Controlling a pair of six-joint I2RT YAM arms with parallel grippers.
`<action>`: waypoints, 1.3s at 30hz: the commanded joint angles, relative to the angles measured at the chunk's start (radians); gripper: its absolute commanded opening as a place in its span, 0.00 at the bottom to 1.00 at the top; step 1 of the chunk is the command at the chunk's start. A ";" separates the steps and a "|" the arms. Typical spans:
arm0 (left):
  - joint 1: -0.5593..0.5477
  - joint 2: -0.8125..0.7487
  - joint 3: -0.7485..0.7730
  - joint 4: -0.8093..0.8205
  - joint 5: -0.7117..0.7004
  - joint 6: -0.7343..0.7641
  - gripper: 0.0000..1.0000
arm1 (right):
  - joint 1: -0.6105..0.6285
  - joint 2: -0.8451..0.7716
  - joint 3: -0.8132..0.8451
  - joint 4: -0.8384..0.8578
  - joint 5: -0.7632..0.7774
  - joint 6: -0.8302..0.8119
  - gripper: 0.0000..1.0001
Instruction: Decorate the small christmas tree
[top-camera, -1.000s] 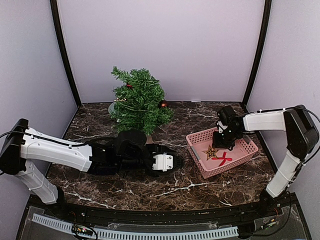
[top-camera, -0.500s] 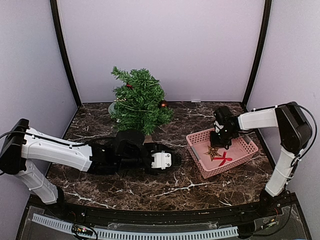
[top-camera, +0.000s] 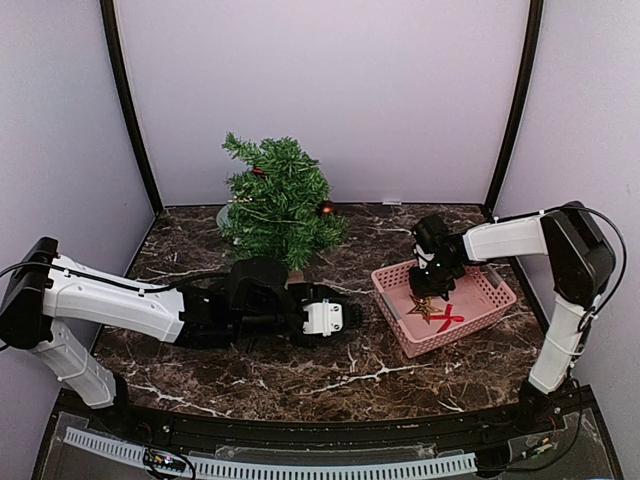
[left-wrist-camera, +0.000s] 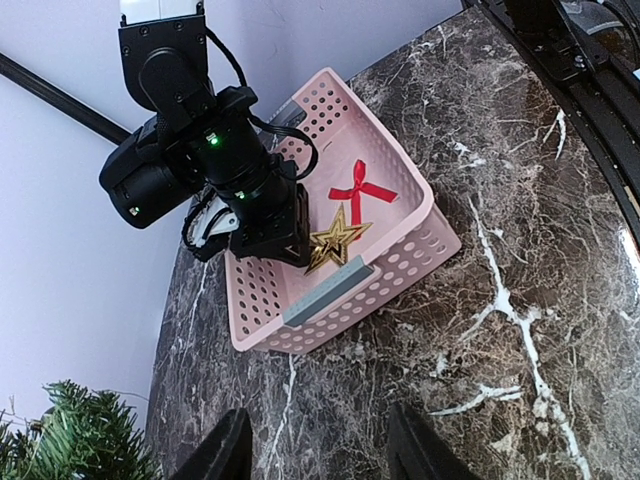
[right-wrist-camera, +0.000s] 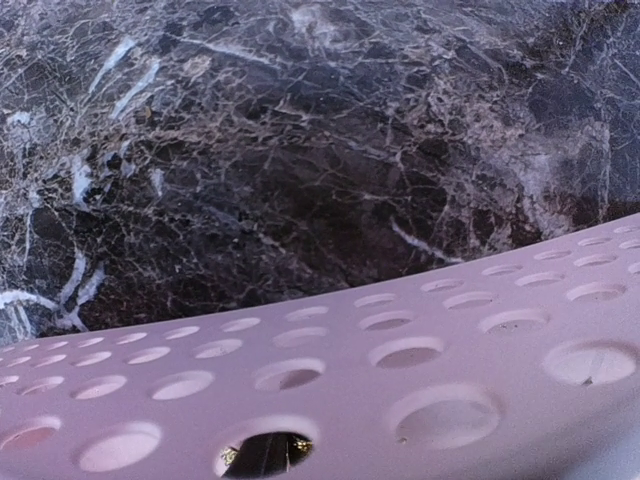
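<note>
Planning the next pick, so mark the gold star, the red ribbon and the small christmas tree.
gold star (left-wrist-camera: 338, 240): left wrist view, its centre.
red ribbon (left-wrist-camera: 358, 188): left wrist view, its knot.
small christmas tree (top-camera: 280, 205): top external view, mid foliage.

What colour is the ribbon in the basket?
Red. The ribbon shows best in the left wrist view.
</note>
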 joint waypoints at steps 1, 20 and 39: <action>0.004 -0.022 -0.021 0.035 0.008 0.008 0.48 | 0.001 0.036 0.005 -0.051 0.012 -0.016 0.15; 0.004 0.097 0.089 0.122 0.138 0.132 0.48 | 0.000 -0.271 0.130 -0.165 -0.074 0.013 0.08; 0.009 0.247 0.341 -0.104 0.191 0.432 0.48 | 0.154 -0.370 0.094 -0.184 -0.372 0.125 0.08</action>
